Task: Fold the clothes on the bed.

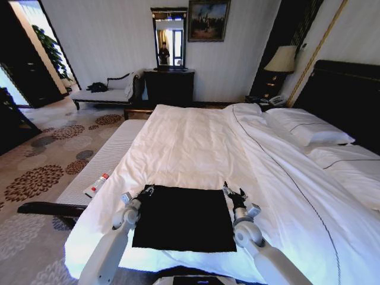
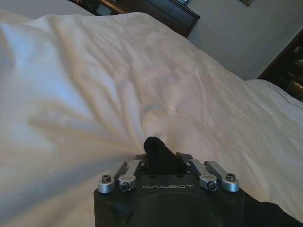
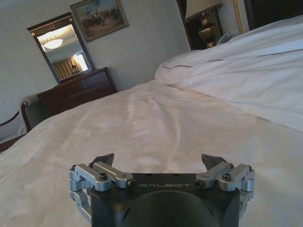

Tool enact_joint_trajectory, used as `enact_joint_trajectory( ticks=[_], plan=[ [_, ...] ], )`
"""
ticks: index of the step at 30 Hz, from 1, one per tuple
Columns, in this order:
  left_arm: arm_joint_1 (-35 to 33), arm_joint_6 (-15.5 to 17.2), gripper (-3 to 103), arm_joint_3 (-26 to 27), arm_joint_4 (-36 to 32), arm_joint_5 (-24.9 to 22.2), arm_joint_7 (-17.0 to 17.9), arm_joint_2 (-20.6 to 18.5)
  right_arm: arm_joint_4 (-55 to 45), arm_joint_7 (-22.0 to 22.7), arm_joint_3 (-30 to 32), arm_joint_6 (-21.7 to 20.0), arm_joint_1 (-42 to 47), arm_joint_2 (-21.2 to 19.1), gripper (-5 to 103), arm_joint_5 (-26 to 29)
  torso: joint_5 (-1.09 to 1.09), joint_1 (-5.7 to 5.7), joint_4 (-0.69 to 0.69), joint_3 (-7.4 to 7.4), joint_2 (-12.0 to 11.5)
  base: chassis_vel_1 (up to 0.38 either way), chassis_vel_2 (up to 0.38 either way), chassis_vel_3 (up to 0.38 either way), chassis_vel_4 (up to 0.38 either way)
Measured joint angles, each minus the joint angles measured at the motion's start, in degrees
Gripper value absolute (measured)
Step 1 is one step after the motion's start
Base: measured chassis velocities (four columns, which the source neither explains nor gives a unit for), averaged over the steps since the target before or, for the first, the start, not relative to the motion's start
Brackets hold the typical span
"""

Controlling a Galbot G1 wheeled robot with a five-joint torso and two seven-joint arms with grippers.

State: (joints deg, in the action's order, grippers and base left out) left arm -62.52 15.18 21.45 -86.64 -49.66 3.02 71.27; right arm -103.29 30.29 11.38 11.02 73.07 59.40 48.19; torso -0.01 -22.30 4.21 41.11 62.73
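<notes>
The clothes (image 1: 184, 218) are a black garment lying flat as a neat rectangle on the white duvet of the bed (image 1: 196, 142), close to its near edge. My left gripper (image 1: 147, 190) sits at the garment's far left corner. In the left wrist view this gripper (image 2: 155, 145) is partly open and closing, a dark bit between its fingers over white duvet, and a strip of the black clothes (image 2: 277, 213) shows beside the gripper body. My right gripper (image 1: 233, 192) is at the far right corner; the right wrist view shows it (image 3: 158, 158) open, with only duvet between the fingers.
White pillows (image 1: 309, 127) lie at the headboard end on the right. A pale bench (image 1: 101, 163) runs along the bed's left side with a small white and red bottle (image 1: 97, 184) on it. A dark dresser with a mirror (image 1: 169, 86) and a chaise lounge (image 1: 107, 92) stand by the far wall.
</notes>
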Motion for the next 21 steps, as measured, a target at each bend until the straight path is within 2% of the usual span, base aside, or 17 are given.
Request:
enact_joint_trajectory(
  ticks=[1, 2, 4, 13, 15, 18, 21],
  plan=[
    [0.00, 0.00, 28, 0.29, -0.29, -0.24, 0.11, -0.03, 0.06, 0.02, 0.00, -0.01, 0.00, 0.02, 100, -0.01, 0.00, 0.00, 0.00, 0.00, 0.00, 0.000, 0.000, 0.000, 0.000],
    [0.00, 0.00, 28, 0.29, -0.29, -0.24, 0.11, -0.03, 0.06, 0.02, 0.00, -0.01, 0.00, 0.02, 100, -0.01, 0.00, 0.00, 0.00, 0.00, 0.00, 0.000, 0.000, 0.000, 0.000],
    [0.00, 0.01, 19, 0.97, -1.18, -1.02, 0.39, -0.52, 0.43, 0.06, 0.00, -0.02, -0.10, 0.03, 100, -0.03, 0.00, 0.00, 0.01, 0.00, 0.00, 0.000, 0.000, 0.000, 0.000],
    [-0.07, 0.19, 18, 2.97, -2.72, -3.00, 0.90, -3.21, 6.16, -0.80, -0.59, -0.04, -3.45, 0.84, 100, 0.67, 0.01, 0.00, -0.01, 0.00, 0.00, 0.000, 0.000, 0.000, 0.000],
    [-0.10, 0.24, 17, 3.15, -2.72, -3.11, 0.93, -3.31, 8.07, -1.89, -0.71, -0.09, -4.39, 0.93, 100, 2.56, 0.01, 0.00, 0.00, 0.00, 0.00, 0.000, 0.000, 0.000, 0.000],
    [-0.33, 0.28, 11, 3.15, -2.72, -2.90, 0.93, -3.02, 9.11, -2.34, -0.69, -1.06, -5.16, 0.93, 100, 6.45, 0.01, 0.00, 0.00, 0.00, 0.00, 0.000, 0.000, 0.000, 0.000],
    [-0.51, 0.30, 7, 3.14, -2.68, -2.44, 1.01, -2.71, 9.68, -2.72, -0.42, -1.18, -5.41, 0.95, 100, 7.23, 0.01, 0.00, 0.00, 0.00, 0.00, 0.000, 0.000, 0.000, 0.000]
  ],
)
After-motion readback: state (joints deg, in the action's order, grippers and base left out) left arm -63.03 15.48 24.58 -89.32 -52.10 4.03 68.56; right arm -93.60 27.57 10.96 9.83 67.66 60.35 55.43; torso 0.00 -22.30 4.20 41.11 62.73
